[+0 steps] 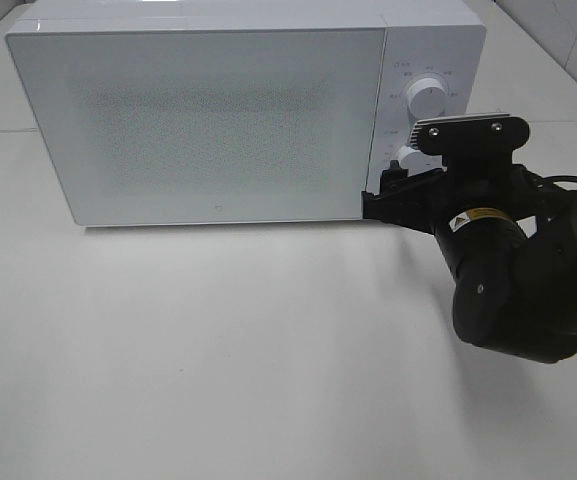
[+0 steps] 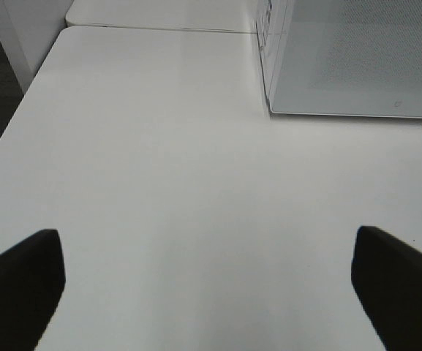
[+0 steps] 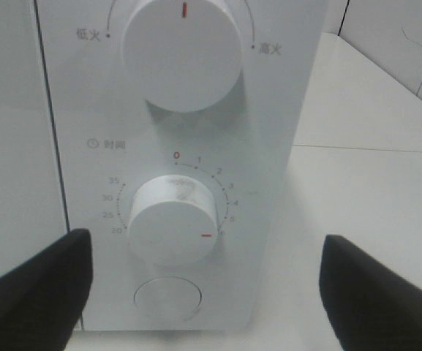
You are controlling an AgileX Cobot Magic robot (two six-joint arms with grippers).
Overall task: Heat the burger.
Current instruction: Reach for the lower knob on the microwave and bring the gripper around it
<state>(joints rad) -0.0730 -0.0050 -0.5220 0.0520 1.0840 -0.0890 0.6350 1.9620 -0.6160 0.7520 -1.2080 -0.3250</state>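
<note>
The burger is out of view. The white microwave (image 1: 208,110) stands at the back of the table with its frosted door shut. My right gripper (image 1: 400,190) hovers just in front of the control panel, facing the lower timer knob (image 3: 172,219), and stands open (image 3: 207,292) with its fingers on either side of the knob and clear of it. The knob's red mark points past the 5, away from the red 0. My left gripper (image 2: 207,285) is open over bare table, holding nothing, off the microwave's left front corner (image 2: 269,102).
Above the timer sits the power knob (image 3: 183,51), its red mark pointing straight up. A round door button (image 3: 168,298) lies below the timer. The white table (image 1: 218,350) stretches in front of the microwave; its left edge (image 2: 20,117) drops to dark floor.
</note>
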